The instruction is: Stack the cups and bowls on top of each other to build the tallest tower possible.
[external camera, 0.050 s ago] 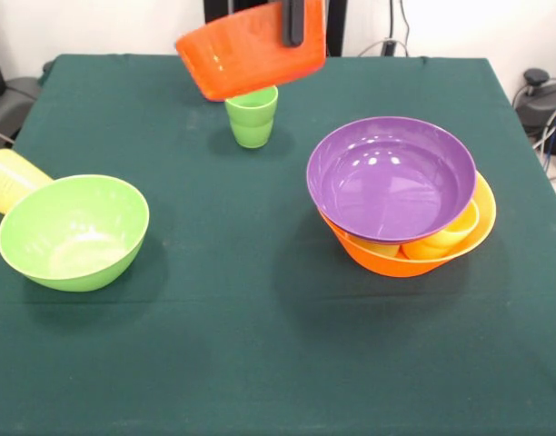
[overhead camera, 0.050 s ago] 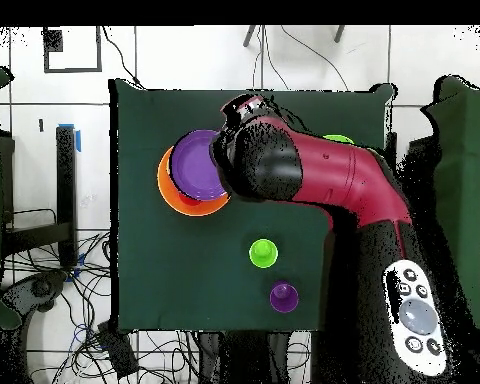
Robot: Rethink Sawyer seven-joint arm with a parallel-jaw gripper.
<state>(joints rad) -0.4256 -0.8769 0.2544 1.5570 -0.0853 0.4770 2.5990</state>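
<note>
Claw (external camera, 0.050 s ago: 294, 27) above green tablecloth (external camera, 0.050 s ago: 260, 345)

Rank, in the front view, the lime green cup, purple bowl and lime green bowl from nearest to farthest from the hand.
The hand grips the orange bowl at the top.
1. Lime green cup: just below the held bowl.
2. Purple bowl: lower right, on the stack.
3. Lime green bowl: far lower left.

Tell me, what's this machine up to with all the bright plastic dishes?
The robot arm is building a tower of bowls and cups. Its gripper holds a small orange bowl tilted in the air, above the table. The tower so far is a purple bowl resting in a large yellow-orange bowl. A lime green bowl, a lime green cup and a pale yellow cup wait aside.
</note>
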